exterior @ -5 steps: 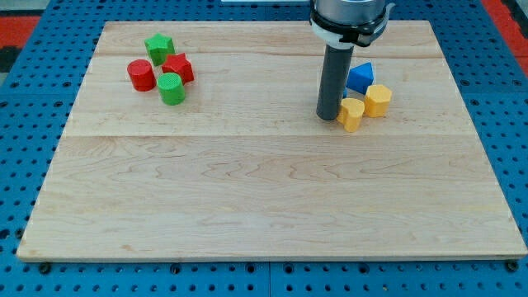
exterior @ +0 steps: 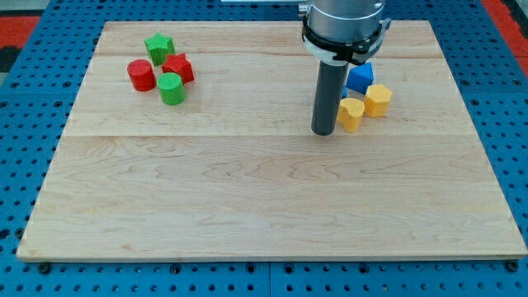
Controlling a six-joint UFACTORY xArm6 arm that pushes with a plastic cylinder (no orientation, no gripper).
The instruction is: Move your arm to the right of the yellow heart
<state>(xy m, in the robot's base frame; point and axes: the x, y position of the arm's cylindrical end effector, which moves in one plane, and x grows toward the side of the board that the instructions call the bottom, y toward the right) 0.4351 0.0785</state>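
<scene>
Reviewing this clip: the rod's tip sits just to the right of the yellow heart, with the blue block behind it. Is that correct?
Not quite. In the camera view, my tip sits just to the view's left of the yellow heart, not its right. The blue block is indeed behind the heart, toward the view's top.

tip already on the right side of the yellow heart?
No, my tip sits just off the view's left of the yellow heart, with a small gap between them.
</scene>
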